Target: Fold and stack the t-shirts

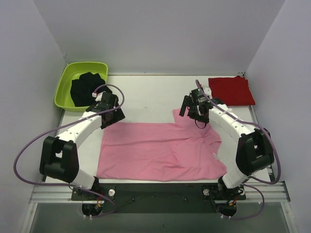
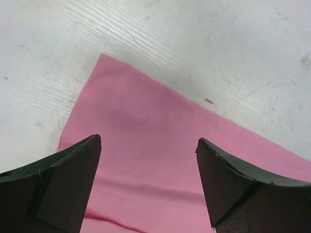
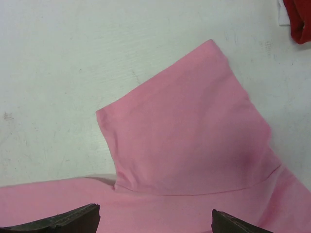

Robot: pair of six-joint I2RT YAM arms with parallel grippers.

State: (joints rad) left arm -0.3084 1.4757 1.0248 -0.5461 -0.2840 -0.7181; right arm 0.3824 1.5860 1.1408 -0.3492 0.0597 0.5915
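Observation:
A light pink t-shirt lies spread flat on the near half of the table, its right sleeve sticking out toward the back. A deep red t-shirt sits folded at the back right; a piece of it shows in the right wrist view. My left gripper hovers over the pink shirt's far left corner. In its wrist view the left gripper is open and empty. My right gripper hangs above the sleeve, and the right gripper is open with only cloth below.
A lime green tub at the back left holds a crumpled black cloth. White walls enclose the table on three sides. Bare white tabletop lies between the tub and the red shirt.

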